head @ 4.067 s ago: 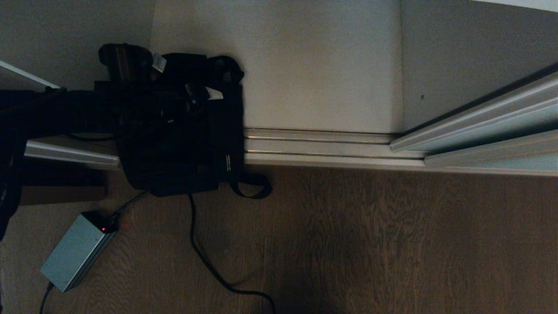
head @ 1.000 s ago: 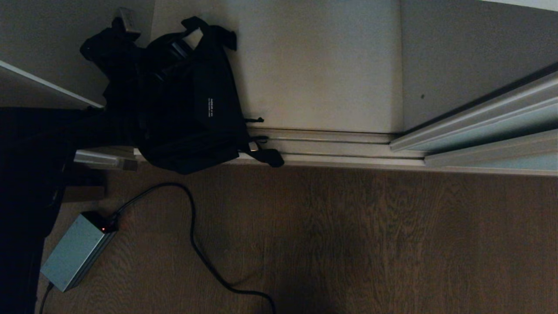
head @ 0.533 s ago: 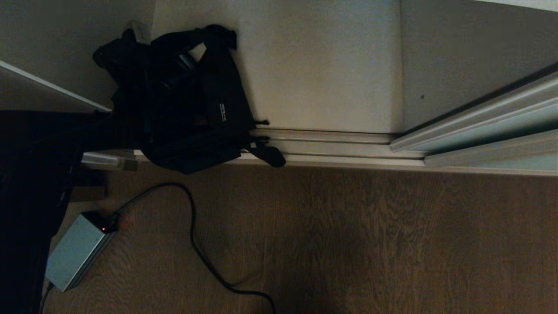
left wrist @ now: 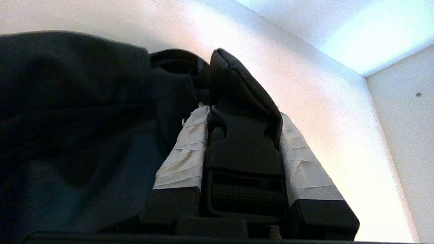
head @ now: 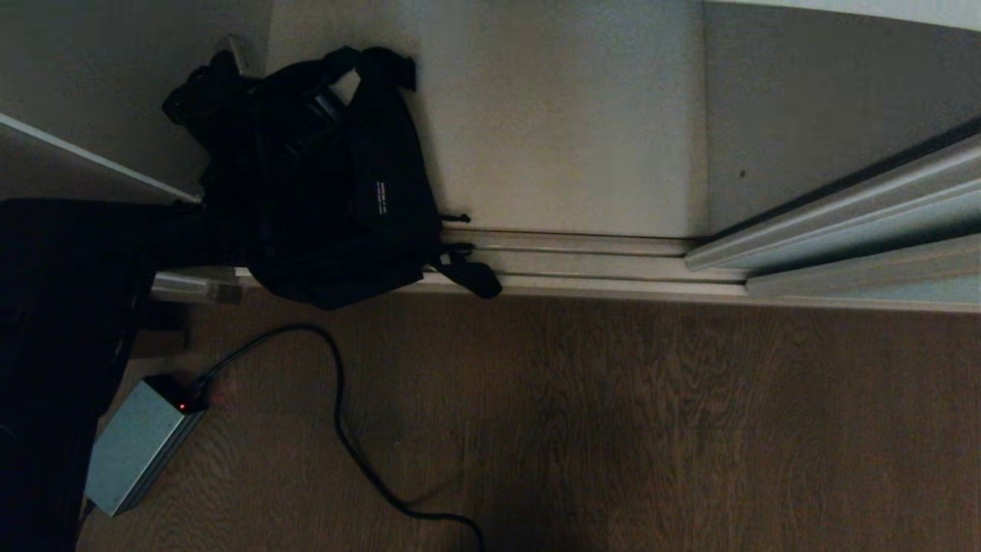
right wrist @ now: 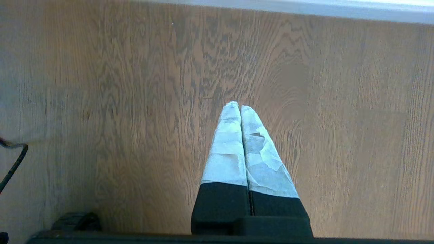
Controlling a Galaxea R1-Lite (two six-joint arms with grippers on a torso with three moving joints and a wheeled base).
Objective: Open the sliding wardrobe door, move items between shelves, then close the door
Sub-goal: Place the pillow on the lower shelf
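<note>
A black fabric bag (head: 337, 192) with a small white label (head: 381, 196) hangs at the left of the open wardrobe, over the white bottom shelf (head: 552, 115) and the floor track. One loose strap end (head: 477, 280) lies on the track. My left arm (head: 69, 291) reaches in from the left. In the left wrist view my left gripper (left wrist: 242, 113) is shut on the bag's black buckle (left wrist: 244, 159), with dark fabric (left wrist: 74, 112) beside it. The sliding wardrobe door (head: 881, 230) stands at the right. My right gripper (right wrist: 240, 106) hangs shut over the wooden floor, holding nothing.
A second white shelf edge (head: 92, 159) juts in at the left above the arm. The grooved metal track (head: 582, 261) runs along the wardrobe front. A grey power box (head: 130, 452) with a black cable (head: 345, 437) lies on the wooden floor at the front left.
The bag, which hung over the track and floor four seconds ago, has been carried deeper into the wardrobe and turned label-up. Over the last second it barely moved.
</note>
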